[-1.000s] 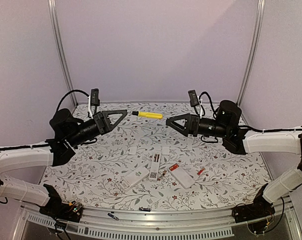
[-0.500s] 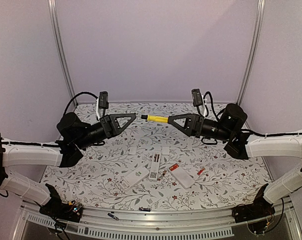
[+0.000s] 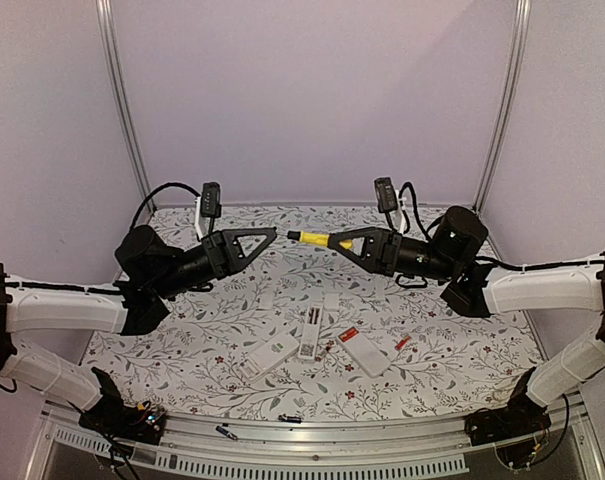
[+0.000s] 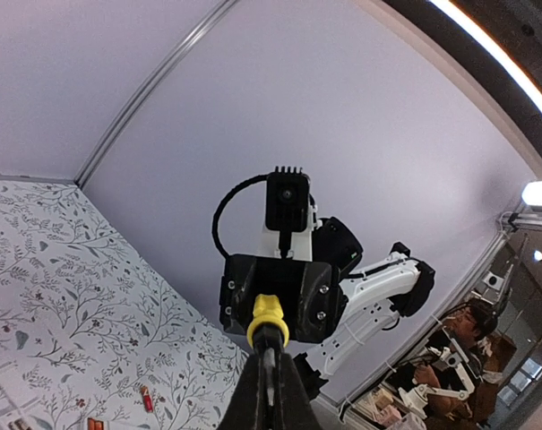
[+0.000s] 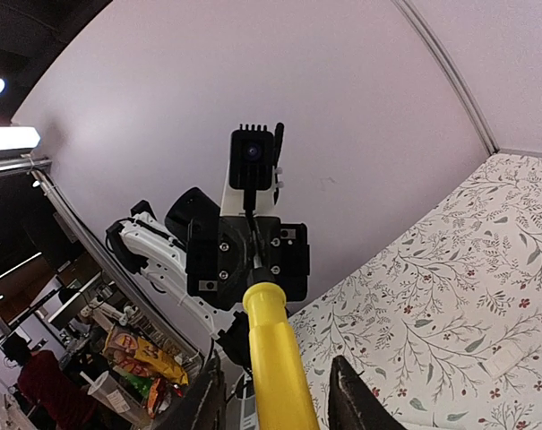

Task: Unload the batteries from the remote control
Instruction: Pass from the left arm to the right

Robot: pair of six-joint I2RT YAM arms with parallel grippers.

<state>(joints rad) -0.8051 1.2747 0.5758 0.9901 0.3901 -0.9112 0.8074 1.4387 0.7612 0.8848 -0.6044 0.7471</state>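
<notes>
1. Left gripper point(image 3: 273, 233) clamps tool point(image 3: 315, 238) by its tip; right gripper point(image 3: 336, 242) is spread around the handle.
2. Batteries point(image 3: 349, 333) lie on bench point(image 3: 222, 310), well below both grippers.
3. Likely light, rigid, slick, roll-prone: pinch mid-barrel.

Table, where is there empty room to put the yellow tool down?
Bare cloth lies on the table's near-left side, left of the white remotes, and on the right, past the red battery. The near middle is crowded: remotes, batteries, small white pieces.

White arm links point(image 3: 62, 308), black joints point(image 3: 142, 255), looping black cables point(image 3: 157, 193), black triangular left pincer point(image 3: 271, 233) and right pincer point(image 3: 336, 243)
</notes>
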